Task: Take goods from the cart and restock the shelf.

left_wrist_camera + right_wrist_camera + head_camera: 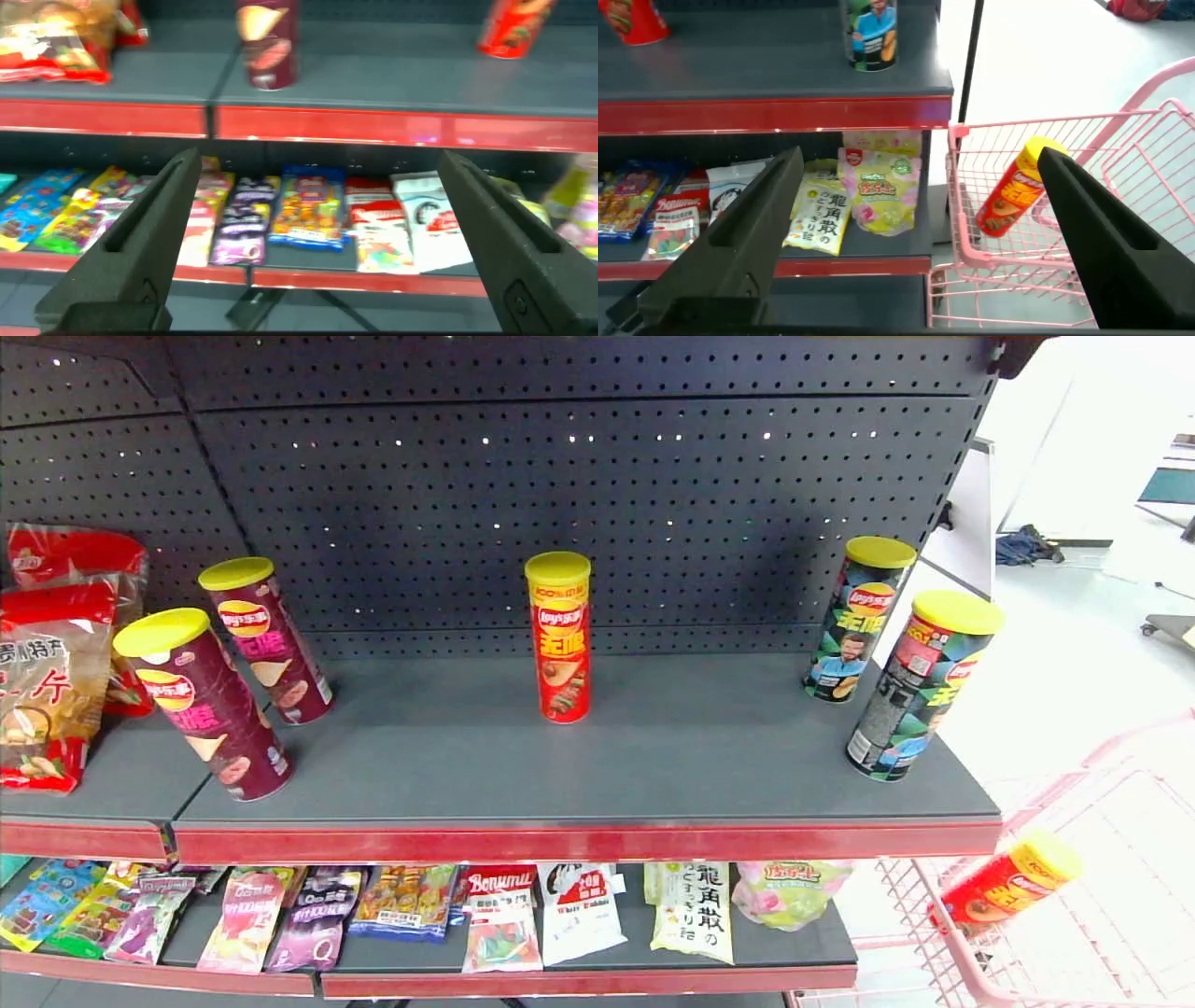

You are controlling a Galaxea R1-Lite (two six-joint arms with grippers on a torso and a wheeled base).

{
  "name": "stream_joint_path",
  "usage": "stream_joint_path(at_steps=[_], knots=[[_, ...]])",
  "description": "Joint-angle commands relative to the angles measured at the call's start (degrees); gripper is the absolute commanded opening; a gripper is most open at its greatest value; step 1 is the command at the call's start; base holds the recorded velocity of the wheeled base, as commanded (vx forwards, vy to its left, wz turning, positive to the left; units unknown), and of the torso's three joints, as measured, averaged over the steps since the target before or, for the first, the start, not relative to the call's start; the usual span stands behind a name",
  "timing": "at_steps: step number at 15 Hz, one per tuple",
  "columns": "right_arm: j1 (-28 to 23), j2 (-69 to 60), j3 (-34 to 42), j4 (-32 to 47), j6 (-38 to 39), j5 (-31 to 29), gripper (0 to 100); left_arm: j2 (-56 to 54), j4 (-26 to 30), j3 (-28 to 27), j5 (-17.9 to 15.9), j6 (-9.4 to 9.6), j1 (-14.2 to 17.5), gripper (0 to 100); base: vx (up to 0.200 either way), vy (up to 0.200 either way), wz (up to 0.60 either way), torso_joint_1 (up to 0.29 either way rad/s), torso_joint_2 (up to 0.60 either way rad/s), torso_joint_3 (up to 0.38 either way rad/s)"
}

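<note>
Risk: the red can (1015, 191) leans inside the cart (1064, 119); your right gripper (920, 157), jaws spread empty near the cart, could snag its wire wall reaching in. Left gripper (318, 161) gapes too.

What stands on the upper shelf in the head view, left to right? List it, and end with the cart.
red snack bags → front maroon can → rear maroon can → upright red can → rear dark can → front dark can → pink cart holding a second red can
</note>
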Motion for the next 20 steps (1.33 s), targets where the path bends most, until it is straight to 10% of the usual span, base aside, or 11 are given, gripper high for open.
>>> stream_joint_path(at_steps=[1, 9, 20], knots=[[0.01, -0.02, 0.0, 0.0, 0.0, -0.02, 100, 0.0, 0.01, 0.0, 0.07, -0.03, -0.01, 100, 0.0, -0.2, 0.0, -0.002, 0.01, 0.007], [0.01, -0.02, 0.0, 0.0, 0.0, -0.02, 100, 0.0, 0.01, 0.0, 0.07, -0.03, -0.01, 100, 0.0, -0.2, 0.0, 0.002, 0.0, 0.001], [0.01, -0.02, 0.0, 0.0, 0.0, -0.02, 100, 0.0, 0.01, 0.0, 0.07, -0.03, -0.01, 100, 0.0, 0.0, -0.44, 0.001, 0.0, 0.004]])
